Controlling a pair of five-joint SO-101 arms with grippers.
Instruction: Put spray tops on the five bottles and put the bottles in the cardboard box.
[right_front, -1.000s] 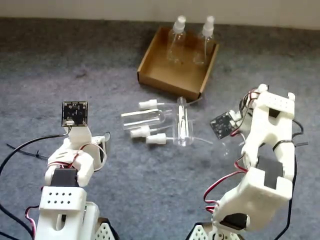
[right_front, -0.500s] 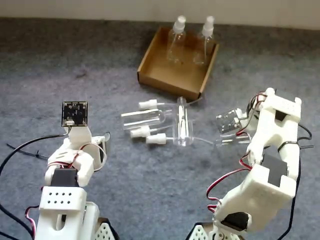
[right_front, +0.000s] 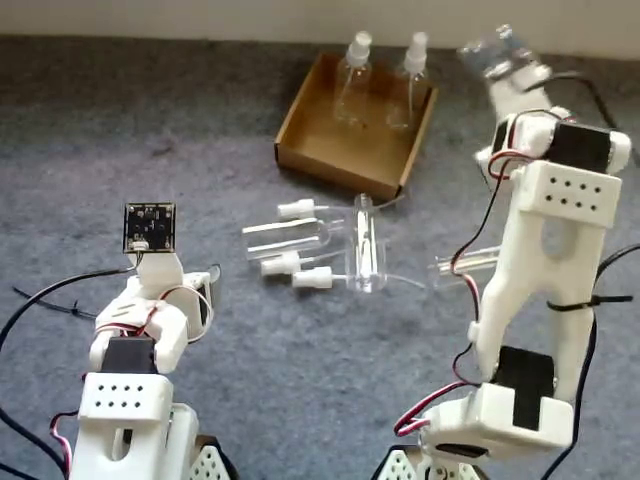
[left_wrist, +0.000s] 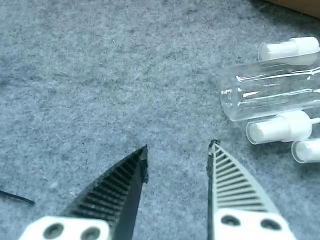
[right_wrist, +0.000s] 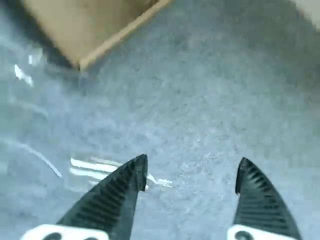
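Two capped bottles (right_front: 352, 85) are sitting in the cardboard box (right_front: 340, 150), and the other clear bottles (right_front: 364, 245) lie on the grey carpet (right_front: 200, 150) in front of it next to three loose spray tops (right_front: 282, 263). The left gripper (left_wrist: 177, 150) is parted a fair bit with nothing in it, over bare carpet just beside that pile. The right gripper (right_wrist: 192, 167) is spread wide and empty too, off to the right of the box.

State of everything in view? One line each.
Cardboard box: open, holds two bottles.
Boxed bottles: spray tops on.
Loose bottles: three, lying on carpet, uncapped.
Loose spray tops: three, unattached.
Left gripper: fingers open, empty.
Right gripper: fingers open, empty.
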